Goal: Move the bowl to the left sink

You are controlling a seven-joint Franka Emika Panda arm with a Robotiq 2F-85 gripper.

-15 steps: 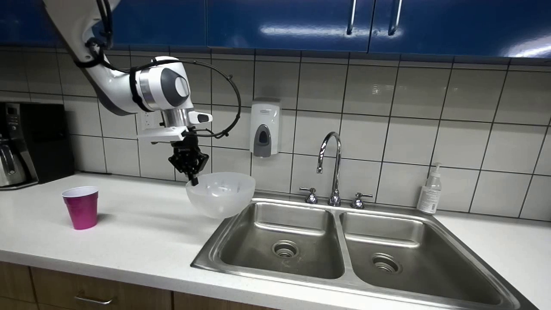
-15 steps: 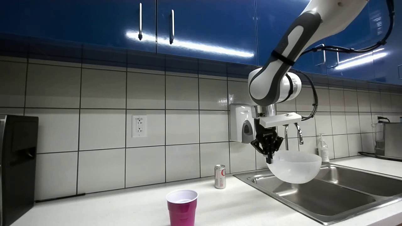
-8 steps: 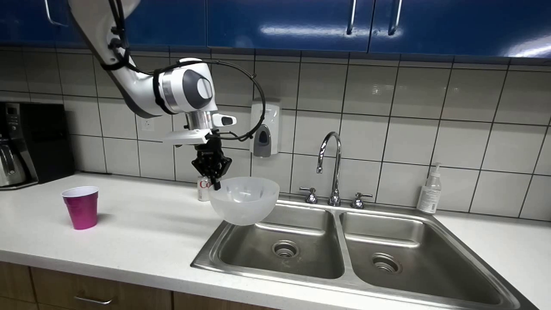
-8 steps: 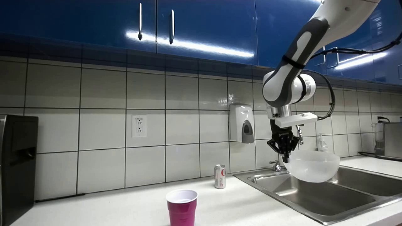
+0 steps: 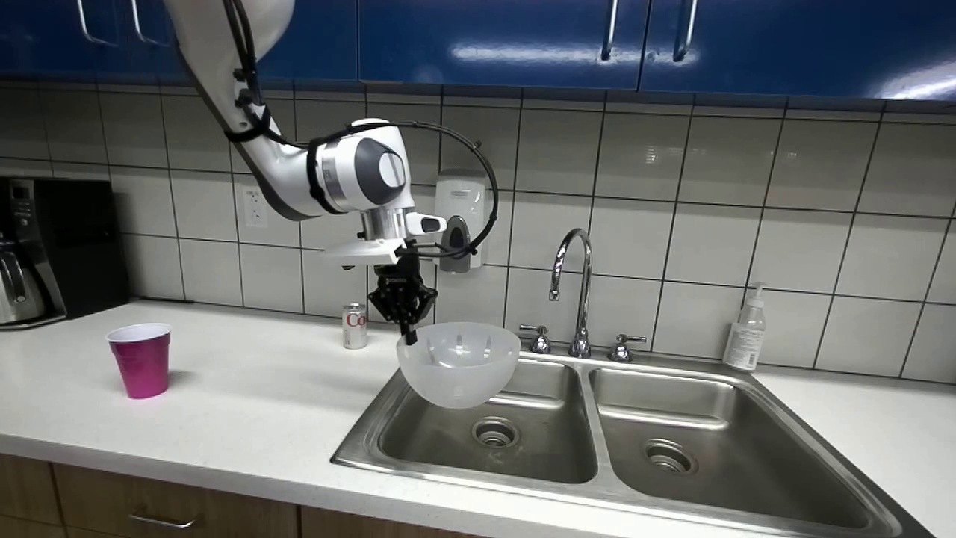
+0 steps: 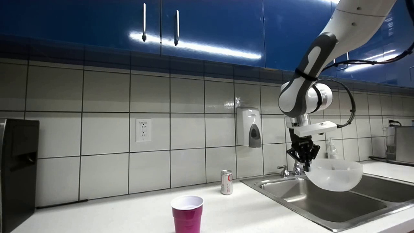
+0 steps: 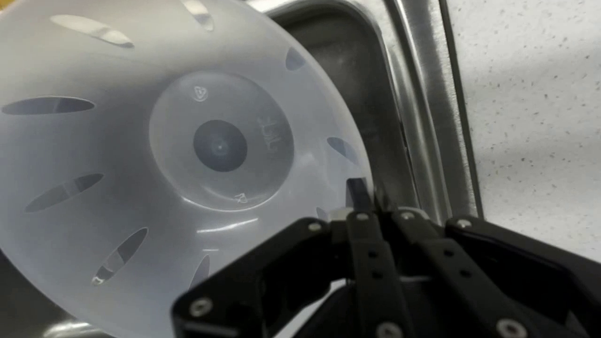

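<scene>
Bowl (image 5: 458, 370) hangs in the air, mouth up, over the left sink (image 5: 523, 462), lower centre of the frame. Gripper (image 5: 408, 336) has its jaws drawn narrow on the bowl's rim — one dark fingertip (image 7: 358, 193) inside the wall in the wrist view, its partner outside and blurred. There the bowl runs off the left side and top of the frame and covers most of the basin; slots show, and moulded marks on the base, too faint to read in full. In an exterior view it also masks part of the farther basin (image 6: 388, 187).

Arm (image 5: 295, 179) cut by the upper edge in both exterior views; its cable loop crosses the soap dispenser (image 5: 461, 198). Faucet (image 5: 587, 299) clear at centre right; in an exterior view mostly screened by arm and bowl. Pink cup (image 5: 142, 362) whole at left, clipped at the bottom edge in an exterior view. Coffee maker (image 5: 78, 246) runs off the left edge. Can (image 5: 355, 326) — only "Co" legible. Pump bottle (image 5: 745, 344), label too small to read. Steel appliance (image 6: 402, 144), cut off far right.

Counter (image 5: 246, 396) white, grey-flecked up close. Wall (image 5: 784, 172) pale tile, dark grout. Cabinets (image 5: 485, 33) glossy blue, streaked with reflected light. Wooden drawer (image 5: 246, 508), lower left.
</scene>
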